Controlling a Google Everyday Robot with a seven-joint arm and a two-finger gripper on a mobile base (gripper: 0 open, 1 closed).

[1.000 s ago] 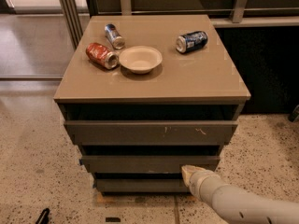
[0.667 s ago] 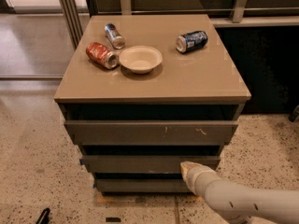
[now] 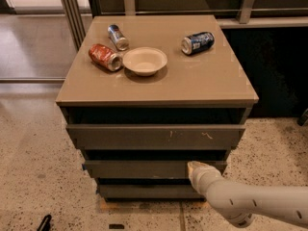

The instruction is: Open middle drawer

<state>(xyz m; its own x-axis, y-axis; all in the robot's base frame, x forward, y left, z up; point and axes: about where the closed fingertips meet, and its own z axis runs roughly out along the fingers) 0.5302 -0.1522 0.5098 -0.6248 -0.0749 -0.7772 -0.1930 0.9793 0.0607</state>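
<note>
Reaching in from the lower right, the pale arm (image 3: 255,203) holds the gripper (image 3: 195,169) at the right end of the middle drawer (image 3: 134,169) front; its grip cannot be told. Above is the scratched drawer (image 3: 154,136). On the cabinet top (image 3: 216,81) lie a bowl (image 3: 144,60) and three cans: red (image 3: 105,57), silver (image 3: 118,36), blue (image 3: 198,42).

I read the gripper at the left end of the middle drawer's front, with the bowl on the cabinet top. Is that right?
Not quite. The camera view shows the gripper at the right part of the middle drawer front, not the left end. The bowl is on the cabinet top, as you say.
</note>
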